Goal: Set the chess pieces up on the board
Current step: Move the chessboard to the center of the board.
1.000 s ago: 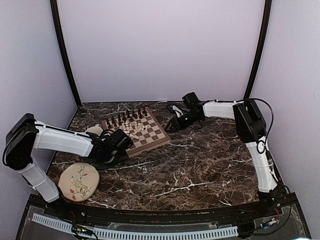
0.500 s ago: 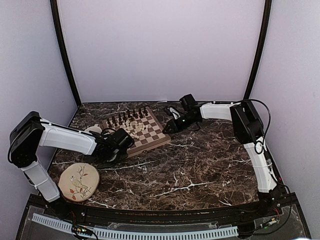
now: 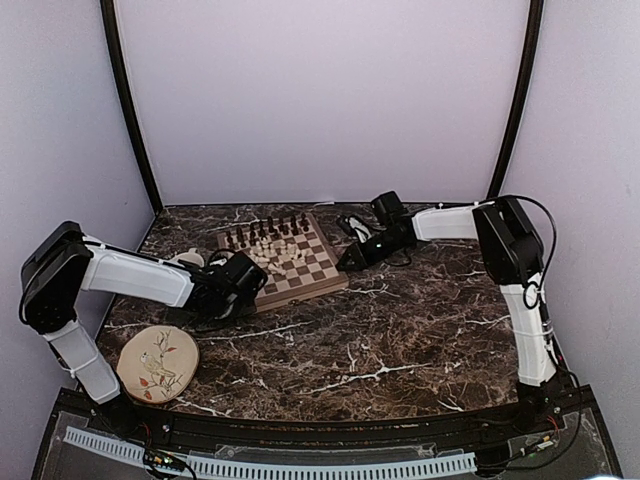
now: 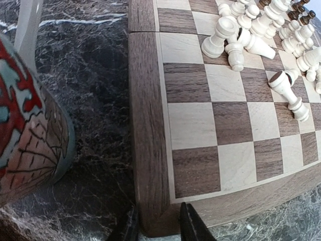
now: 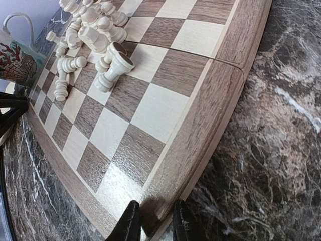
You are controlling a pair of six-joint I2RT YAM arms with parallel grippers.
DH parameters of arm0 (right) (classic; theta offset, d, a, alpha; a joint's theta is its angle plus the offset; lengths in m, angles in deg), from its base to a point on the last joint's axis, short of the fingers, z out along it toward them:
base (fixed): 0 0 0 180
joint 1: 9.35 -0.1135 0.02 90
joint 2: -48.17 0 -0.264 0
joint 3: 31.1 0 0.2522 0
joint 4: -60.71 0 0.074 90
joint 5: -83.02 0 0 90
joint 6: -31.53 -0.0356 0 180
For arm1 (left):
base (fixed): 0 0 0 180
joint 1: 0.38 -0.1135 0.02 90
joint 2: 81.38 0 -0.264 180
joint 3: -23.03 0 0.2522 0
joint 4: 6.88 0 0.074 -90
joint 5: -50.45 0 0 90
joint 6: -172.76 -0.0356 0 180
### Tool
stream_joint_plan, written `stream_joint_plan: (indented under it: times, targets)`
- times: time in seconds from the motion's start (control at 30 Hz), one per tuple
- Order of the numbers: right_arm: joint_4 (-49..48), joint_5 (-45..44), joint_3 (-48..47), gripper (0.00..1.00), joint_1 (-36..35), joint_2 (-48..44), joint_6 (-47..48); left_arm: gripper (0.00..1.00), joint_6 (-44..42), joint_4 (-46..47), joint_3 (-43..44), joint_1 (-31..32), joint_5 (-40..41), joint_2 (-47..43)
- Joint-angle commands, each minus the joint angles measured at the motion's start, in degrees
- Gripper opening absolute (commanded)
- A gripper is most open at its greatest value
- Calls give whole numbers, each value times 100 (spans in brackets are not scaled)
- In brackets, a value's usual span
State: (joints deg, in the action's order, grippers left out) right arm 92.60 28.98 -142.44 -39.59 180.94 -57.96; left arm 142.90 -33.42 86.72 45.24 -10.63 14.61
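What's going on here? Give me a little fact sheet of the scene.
Setting: dark marble table
Game: wooden board, checkered
White pieces: jumbled on the board, several tipped over
Dark pieces: upright along its far edge
Left tool: clamped on a board corner
Right tool: clamped on another corner
Nearby: painted mug beside the board; bird plate at front left
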Motion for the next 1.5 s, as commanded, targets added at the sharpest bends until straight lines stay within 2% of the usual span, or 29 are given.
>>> stream_joint_plan:
  times: [0.0,0.2,0.33,0.63,0.8,0.9,1.07,1.3,1.47]
  targets:
    - [779,305,562,21,-201,-171,220,27,-885,1257,-163,175,-1594,159]
    - [833,377,1208,19,-267,-688,275,25,-1578,1438,-103,284,-2362,77]
    - [924,476,1629,18,-342,-1057,258,24,-1752,1486,-270,356,-2780,-114]
    - [1172,421,2403,18,-745,-1924,362,23,-1990,1403,-764,578,-3044,-790]
    - [1347,376,2653,20,-892,-2098,378,25,-1756,968,-911,706,-2550,-1181]
    - [1696,-128,2636,28,-819,-2345,633,29,-1600,293,-824,702,-2063,-1512]
    - [1480,-275,2678,37,-327,-2938,627,42,-1893,-433,-468,642,-1518,-1899]
    - [1273,-179,1787,39,108,-2175,405,48,-1769,-220,-432,-91,-1580,-1506]
    - [1062,-252,999,37,247,-1330,307,40,-1611,6,-357,-250,-1684,-1130]
